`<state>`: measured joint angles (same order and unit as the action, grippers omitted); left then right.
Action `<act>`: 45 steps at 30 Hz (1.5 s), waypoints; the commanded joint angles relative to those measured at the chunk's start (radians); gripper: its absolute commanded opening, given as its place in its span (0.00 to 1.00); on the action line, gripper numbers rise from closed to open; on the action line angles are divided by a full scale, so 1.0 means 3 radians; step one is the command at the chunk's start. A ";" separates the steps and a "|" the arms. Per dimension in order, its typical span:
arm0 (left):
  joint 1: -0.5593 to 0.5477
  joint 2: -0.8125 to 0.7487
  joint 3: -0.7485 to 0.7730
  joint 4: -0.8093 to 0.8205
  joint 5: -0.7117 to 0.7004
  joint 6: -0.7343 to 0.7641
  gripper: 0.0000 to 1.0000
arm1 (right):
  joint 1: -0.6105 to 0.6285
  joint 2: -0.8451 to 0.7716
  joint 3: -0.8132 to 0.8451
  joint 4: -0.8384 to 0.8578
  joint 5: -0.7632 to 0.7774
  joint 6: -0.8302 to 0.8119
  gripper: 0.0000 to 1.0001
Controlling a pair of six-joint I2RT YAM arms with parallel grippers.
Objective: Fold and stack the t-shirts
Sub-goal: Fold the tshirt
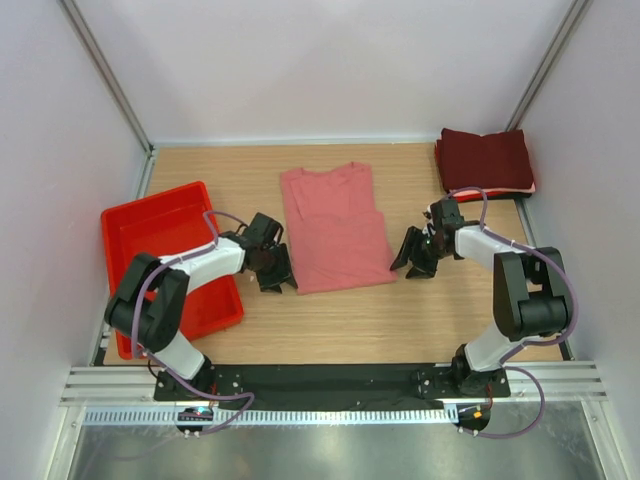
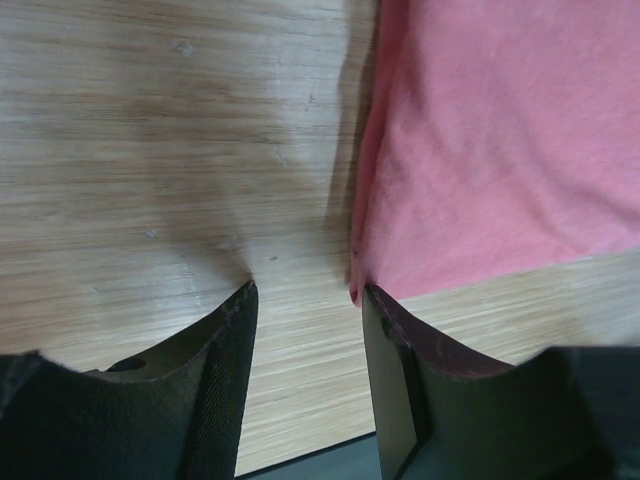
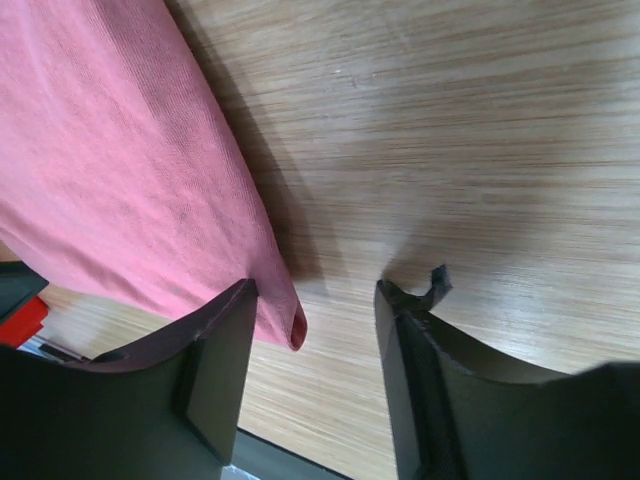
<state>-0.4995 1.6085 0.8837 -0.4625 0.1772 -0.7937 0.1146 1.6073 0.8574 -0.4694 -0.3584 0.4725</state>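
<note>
A salmon-pink t-shirt (image 1: pixel 333 225) lies flat in the middle of the wooden table, sleeves folded in, collar toward the back. My left gripper (image 1: pixel 279 281) is open at the shirt's near left corner (image 2: pixel 480 150); its right finger touches the hem corner. My right gripper (image 1: pixel 412 265) is open at the near right corner (image 3: pixel 130 170); the folded hem corner sits between its jaws, by the left finger. A stack of folded dark maroon t-shirts (image 1: pixel 485 160) with a thin pale layer beneath lies at the back right.
A red plastic tray (image 1: pixel 170 262) stands at the left, under my left arm. White walls enclose the table on three sides. A dark rail runs along the near edge.
</note>
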 commanded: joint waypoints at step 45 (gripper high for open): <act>-0.0595 -0.1168 -0.0313 -0.0252 -0.0171 -0.0494 0.00 | 0.0012 -0.1865 -0.0731 -0.0265 0.0075 0.0225 0.01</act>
<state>-0.6643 1.3399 0.7689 -0.4580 0.1822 -0.9195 0.1165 1.1255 0.5999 -0.4816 -0.3752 0.5243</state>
